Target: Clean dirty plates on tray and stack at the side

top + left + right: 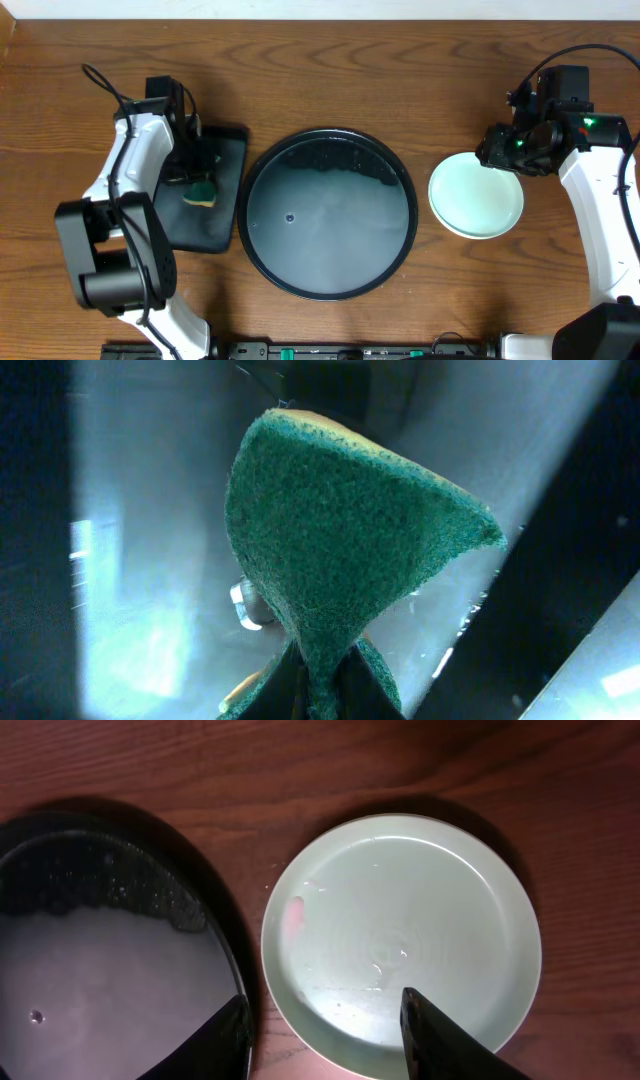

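Note:
A pale mint green plate [476,197] lies on the table right of the large round black tray [328,212], whose floor holds no plate. In the right wrist view the plate [400,935] shows wet specks, with the tray's rim [215,920] at left. Any plates under it cannot be told apart. My right gripper [510,148] is open and empty above the plate's far edge, its fingers [325,1040] spread over that rim. My left gripper [195,170] is shut on a green and yellow sponge [340,550], held over the small rectangular tray.
A small rectangular black tray [212,190] lies left of the round tray, under the left gripper and sponge [203,192]. Brown wooden table [400,80] all around. A pale wall edge runs along the back.

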Controlling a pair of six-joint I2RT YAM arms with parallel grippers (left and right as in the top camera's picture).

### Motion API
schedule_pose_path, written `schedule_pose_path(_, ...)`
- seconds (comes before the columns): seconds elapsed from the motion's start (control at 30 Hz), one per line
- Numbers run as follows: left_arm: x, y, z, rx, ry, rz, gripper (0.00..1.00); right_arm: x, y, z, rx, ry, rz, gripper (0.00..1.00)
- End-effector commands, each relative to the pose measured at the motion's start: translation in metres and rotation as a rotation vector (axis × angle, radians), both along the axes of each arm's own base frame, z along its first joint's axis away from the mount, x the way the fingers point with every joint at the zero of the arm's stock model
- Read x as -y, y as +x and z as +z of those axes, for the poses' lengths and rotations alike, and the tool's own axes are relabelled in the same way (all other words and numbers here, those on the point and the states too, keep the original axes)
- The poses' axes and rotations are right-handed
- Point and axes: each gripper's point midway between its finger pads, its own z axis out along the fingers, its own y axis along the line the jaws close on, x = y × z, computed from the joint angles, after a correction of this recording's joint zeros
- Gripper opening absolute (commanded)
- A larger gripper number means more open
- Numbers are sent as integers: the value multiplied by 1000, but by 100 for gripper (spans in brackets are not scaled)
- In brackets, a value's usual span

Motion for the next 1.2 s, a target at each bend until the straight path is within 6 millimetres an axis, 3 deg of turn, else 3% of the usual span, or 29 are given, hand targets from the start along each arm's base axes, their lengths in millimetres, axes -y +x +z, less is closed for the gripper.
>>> schedule_pose_path(0.0,14,-3,-15,-34,-89,-38,29,-2,4,7,26,-2,21,46)
schedule_pose_path(0.03,15,-4,-16,-40,-90,-37,43,-2,4,7,26,-2,21,46)
schedule_pose_path(0.13,14,-5,-18,-47,-90,-33,71,-2,4,7,25,-2,21,46)
schedule_pose_path(0.23,14,-3,-15,-37,-86,-20,72,-3,2,7,20,-2,21,46)
schedule_pose_path(0.33,13,1,3,-2,-81,-9,73,-3,2,7,19,-2,22,46)
schedule_pose_path(0.47,12,7,49,107,-67,-10,73,-3,2,11,23,-2,33,47)
schedule_pose_path(0.63,13,4,111,285,-43,-17,73,-4,0,35,54,-17,69,53)
schedule_pose_path(0.73,13,-1,141,376,-30,-21,73,-3,1,62,102,-22,71,68)
schedule_pose_path(0.8,14,-5,156,422,-24,-23,73,-4,0,84,146,-26,71,85)
schedule_pose_path(0.83,14,-6,163,443,-21,-24,73,-4,-3,102,179,-30,74,99)
schedule_pose_path(1.07,15,-10,175,481,-16,-25,73,-2,-31,208,460,-66,66,99)
schedule_pose_path(1.17,15,-10,174,478,-17,-25,73,-3,-52,234,553,-75,62,99)
